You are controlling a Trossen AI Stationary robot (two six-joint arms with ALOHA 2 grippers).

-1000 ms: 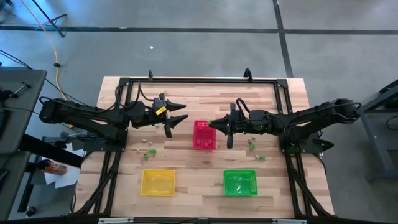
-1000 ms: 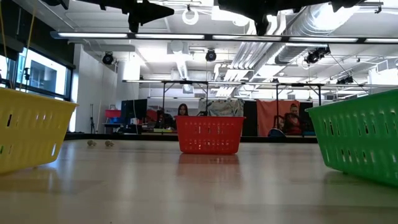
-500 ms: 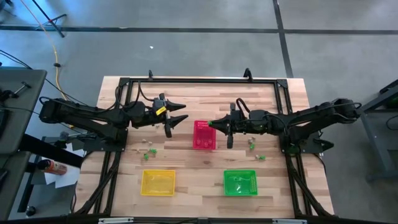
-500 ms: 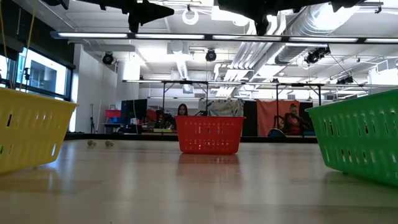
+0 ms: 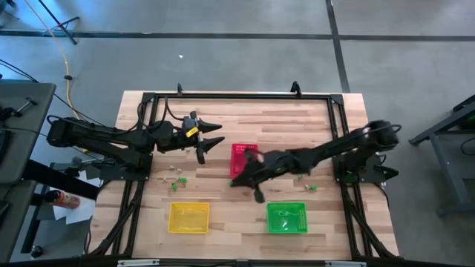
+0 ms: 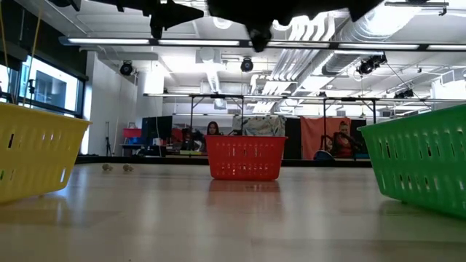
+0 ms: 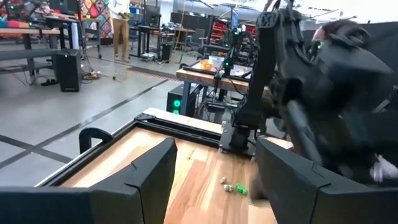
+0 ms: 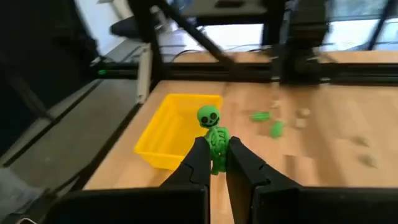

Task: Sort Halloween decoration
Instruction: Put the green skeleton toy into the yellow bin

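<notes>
My right gripper (image 8: 216,157) is shut on a small green skeleton trinket (image 8: 211,127). In the high view it (image 5: 237,180) hangs above the table just near-left of the pink-red basket (image 5: 242,153), and its arm crosses that basket. My left gripper (image 5: 212,138) waits open above the table, left of the pink-red basket, with nothing between its fingers (image 7: 149,180). Loose trinkets lie on the wood in a left group (image 5: 177,179) and a right group (image 5: 304,178). My right gripper pinches the skeleton's lower body (image 8: 216,148) between the free ends of its two fingers. The fingers slant a little downward toward the table's near left. The skeleton stands upright, its head above the fingertips, lifted clear of the table.
A yellow basket (image 5: 188,216) stands near the front edge at the left and a green basket (image 5: 286,217) at the right. A black frame (image 5: 237,95) runs round the table's far and side edges. People sit in the room beyond (image 6: 213,129).
My right gripper has swung from the pink-red basket's right side toward the table's left and near edge, sinking a little and tipping downward, still shut on the green trinket. The move came in the last half second. The left arm has kept still.
</notes>
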